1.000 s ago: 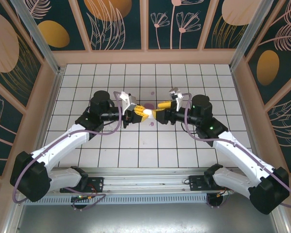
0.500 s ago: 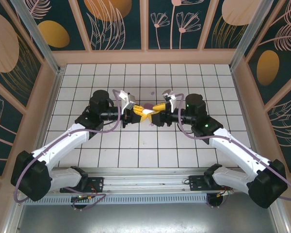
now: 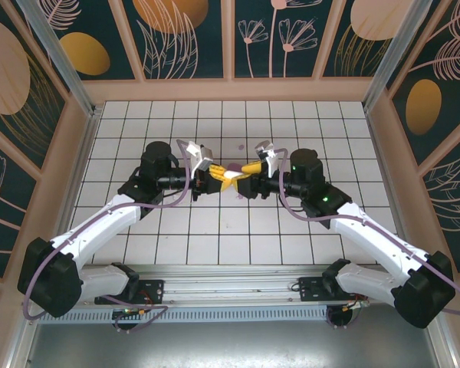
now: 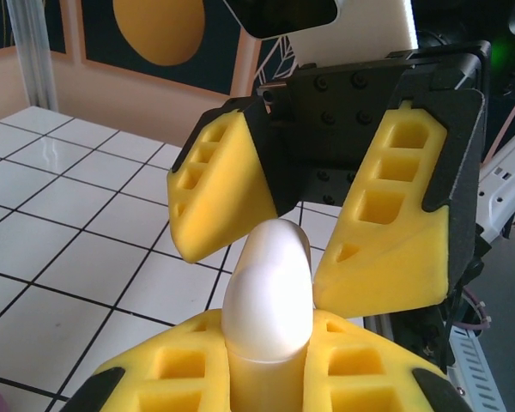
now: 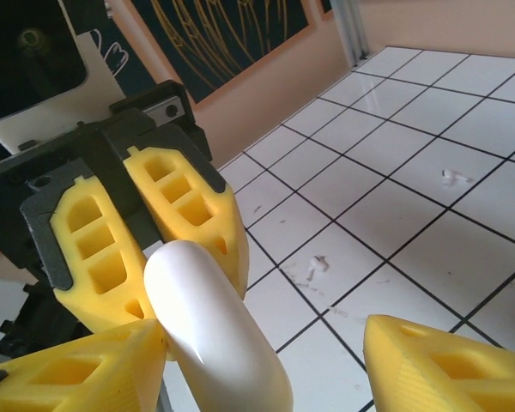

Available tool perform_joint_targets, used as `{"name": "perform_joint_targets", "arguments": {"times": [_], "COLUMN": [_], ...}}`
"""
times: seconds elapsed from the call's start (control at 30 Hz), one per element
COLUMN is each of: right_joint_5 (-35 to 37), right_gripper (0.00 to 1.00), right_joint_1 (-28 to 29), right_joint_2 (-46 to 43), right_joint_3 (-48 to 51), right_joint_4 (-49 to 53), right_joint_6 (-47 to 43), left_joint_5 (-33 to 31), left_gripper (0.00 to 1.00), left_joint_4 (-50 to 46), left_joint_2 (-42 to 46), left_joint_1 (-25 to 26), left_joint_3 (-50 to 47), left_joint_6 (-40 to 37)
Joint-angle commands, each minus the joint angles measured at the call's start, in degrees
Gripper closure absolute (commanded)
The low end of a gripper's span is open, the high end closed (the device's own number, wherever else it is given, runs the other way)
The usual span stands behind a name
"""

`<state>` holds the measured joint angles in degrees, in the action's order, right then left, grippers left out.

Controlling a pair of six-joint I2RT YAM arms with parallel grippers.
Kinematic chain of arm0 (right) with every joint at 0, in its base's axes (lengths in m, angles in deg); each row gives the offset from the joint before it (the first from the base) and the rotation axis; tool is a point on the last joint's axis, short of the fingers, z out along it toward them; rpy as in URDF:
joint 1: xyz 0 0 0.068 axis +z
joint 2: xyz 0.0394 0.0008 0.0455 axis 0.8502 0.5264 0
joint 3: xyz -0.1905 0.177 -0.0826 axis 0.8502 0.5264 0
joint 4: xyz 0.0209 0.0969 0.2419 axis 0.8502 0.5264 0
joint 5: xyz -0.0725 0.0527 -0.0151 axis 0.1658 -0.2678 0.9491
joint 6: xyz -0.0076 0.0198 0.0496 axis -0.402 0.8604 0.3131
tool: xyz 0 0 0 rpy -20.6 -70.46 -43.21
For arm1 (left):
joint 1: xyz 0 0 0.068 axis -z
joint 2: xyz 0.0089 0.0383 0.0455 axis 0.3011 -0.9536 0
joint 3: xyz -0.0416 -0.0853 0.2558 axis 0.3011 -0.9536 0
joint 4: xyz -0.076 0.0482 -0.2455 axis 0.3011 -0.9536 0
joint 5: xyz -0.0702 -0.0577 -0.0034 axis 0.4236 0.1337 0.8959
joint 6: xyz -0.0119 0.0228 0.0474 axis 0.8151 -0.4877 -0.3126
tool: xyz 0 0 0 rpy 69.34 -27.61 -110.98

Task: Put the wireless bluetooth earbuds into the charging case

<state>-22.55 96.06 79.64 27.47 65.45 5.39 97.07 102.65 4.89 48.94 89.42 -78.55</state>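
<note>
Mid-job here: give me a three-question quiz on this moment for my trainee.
1. True or false: the left end effector is shut on the white rounded plastic case.
2. The right end effector is: A) shut on the case; B) open, with the case between its two sides; C) far away from the case.
3. Short answer: does the case rest on the white tiled floor, or is it held above it?

Key: 1 true; 2 B; 3 held above it.
</note>
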Motion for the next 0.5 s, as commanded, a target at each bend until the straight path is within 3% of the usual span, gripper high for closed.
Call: {"name": "perform_joint_targets", "arguments": {"times": [0.0, 0.47], "right_joint_5": [9.58, 12.15], "right_gripper": [0.38, 0.38], "right_joint_1": [-0.63, -3.89], "right_joint_2": [0.11, -0.43], "right_joint_3": [-1.53, -0.66], "right_joint_4": [0.54, -1.86], "right_joint_6": [0.39, 5.24], "left_joint_5": [6.39, 4.76], "left_gripper": [1.00, 1.00], "left_joint_4": [4.67, 6.12], "left_joint_2": [0.89, 2.84], "left_joint_1": [1.36, 1.33], "left_joint_3": [-0.15, -2.28], "left_joint_6": [1.09, 0.81]}}
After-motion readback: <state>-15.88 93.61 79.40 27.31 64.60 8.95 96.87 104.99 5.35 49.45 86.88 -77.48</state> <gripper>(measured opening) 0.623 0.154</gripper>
